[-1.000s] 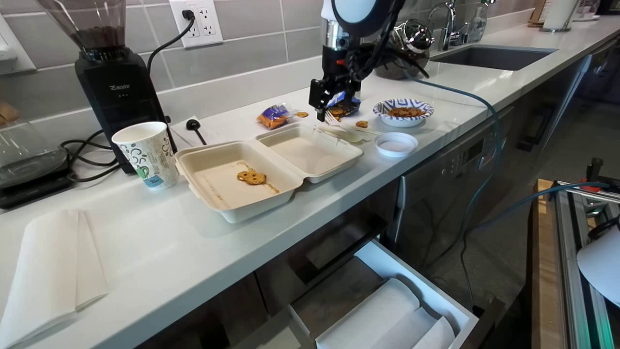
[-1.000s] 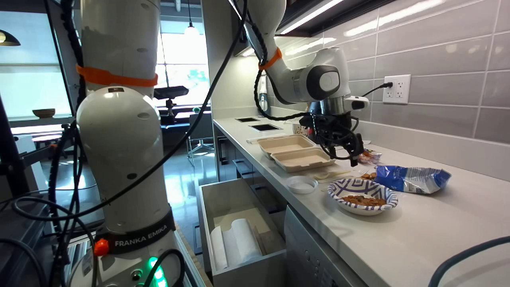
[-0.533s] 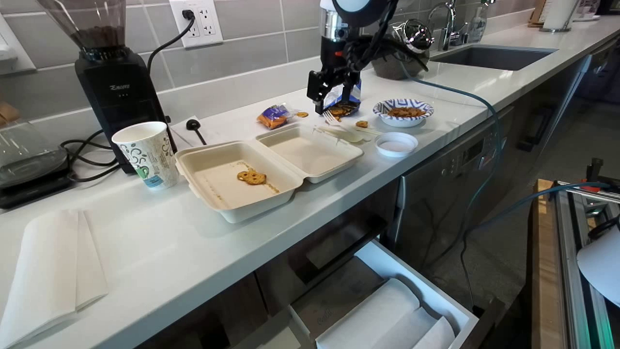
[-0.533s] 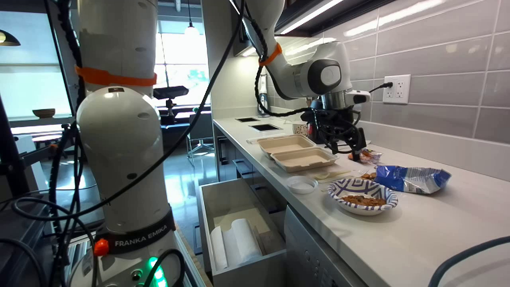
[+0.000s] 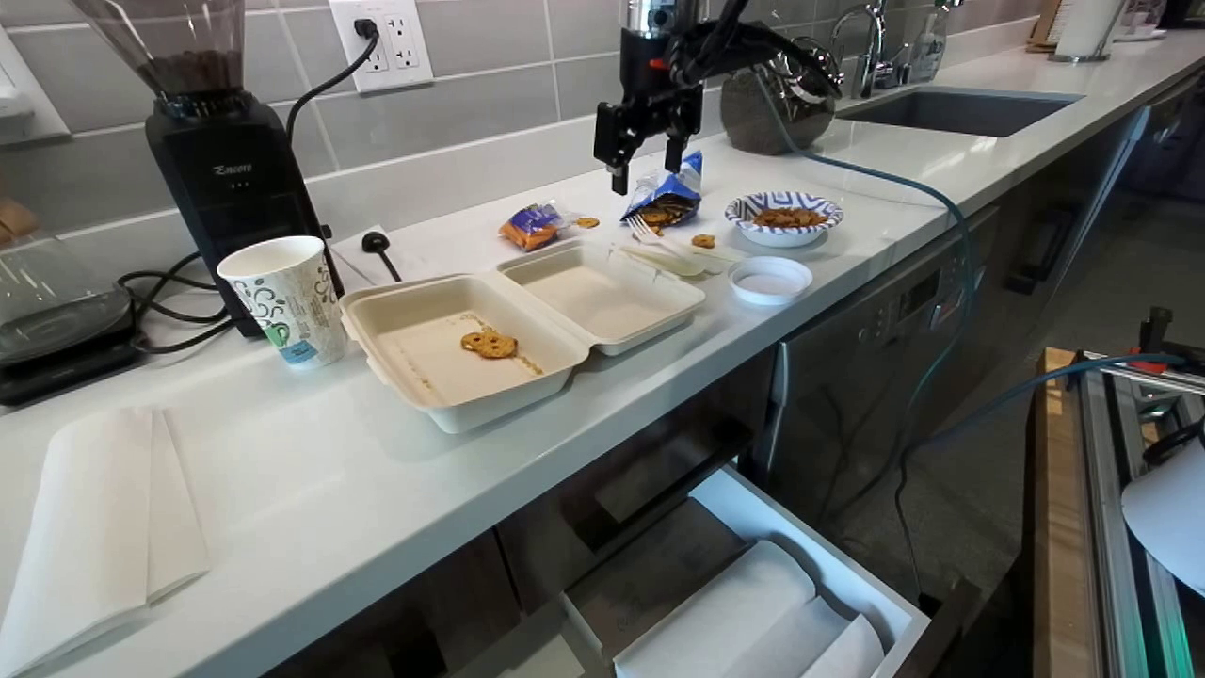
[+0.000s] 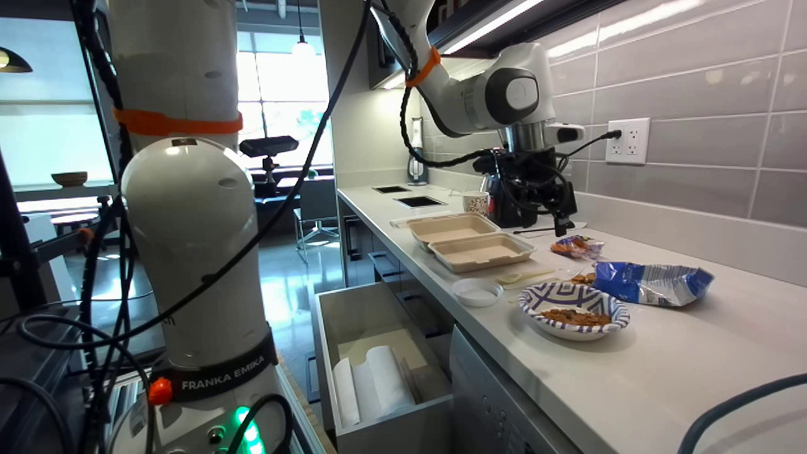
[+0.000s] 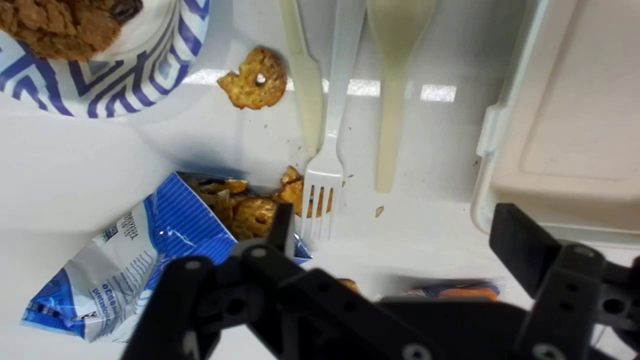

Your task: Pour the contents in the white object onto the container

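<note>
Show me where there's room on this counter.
Bare: between the folded paper and the takeout box; also between the bowl and the cable. Crowded: between takeout box and bowl, with fork, knife, spoon, chip and small cup.

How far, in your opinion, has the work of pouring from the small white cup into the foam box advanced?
Apparently done: the foam box holds a brown snack piece and crumbs, and no bits show in the small white cup, though I cannot tell where those pieces came from. In hand: nothing; the gripper hangs open, apart from the cup. Left: with the cup upright, perhaps only withdrawing the gripper.
</note>
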Available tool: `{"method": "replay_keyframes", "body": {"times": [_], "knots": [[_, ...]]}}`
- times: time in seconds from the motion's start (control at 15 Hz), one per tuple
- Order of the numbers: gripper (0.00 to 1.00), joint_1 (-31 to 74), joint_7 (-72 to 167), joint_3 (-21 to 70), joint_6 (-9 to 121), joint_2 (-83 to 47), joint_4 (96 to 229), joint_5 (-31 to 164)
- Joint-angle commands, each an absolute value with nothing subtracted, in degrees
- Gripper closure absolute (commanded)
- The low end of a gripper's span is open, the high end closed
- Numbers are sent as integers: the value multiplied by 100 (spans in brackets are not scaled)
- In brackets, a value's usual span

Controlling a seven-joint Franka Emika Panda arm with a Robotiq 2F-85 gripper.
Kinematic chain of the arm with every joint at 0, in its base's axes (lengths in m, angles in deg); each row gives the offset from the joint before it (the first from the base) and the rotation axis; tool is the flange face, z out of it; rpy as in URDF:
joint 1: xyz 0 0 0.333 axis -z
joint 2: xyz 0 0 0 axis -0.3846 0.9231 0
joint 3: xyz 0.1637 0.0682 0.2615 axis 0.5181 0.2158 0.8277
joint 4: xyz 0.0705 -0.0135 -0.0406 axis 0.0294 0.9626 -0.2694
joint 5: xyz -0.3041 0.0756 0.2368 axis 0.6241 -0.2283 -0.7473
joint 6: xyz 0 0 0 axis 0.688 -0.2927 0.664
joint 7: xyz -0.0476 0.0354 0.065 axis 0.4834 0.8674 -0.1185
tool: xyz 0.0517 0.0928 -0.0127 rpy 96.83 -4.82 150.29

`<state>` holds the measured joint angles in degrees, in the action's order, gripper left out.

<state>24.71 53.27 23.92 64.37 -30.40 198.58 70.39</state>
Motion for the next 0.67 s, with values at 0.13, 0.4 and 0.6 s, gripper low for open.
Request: {"method": "replay_keyframes", "body": {"times": [0.13,0.4,0.6], "knots": [[0,2476,5297,2494,5528,-3369,19720,6926],[0,2480,5200,2541,5026,-3500,19629,6841],[0,2477,5203,2574,4726,-3585,19576,6833]]}}
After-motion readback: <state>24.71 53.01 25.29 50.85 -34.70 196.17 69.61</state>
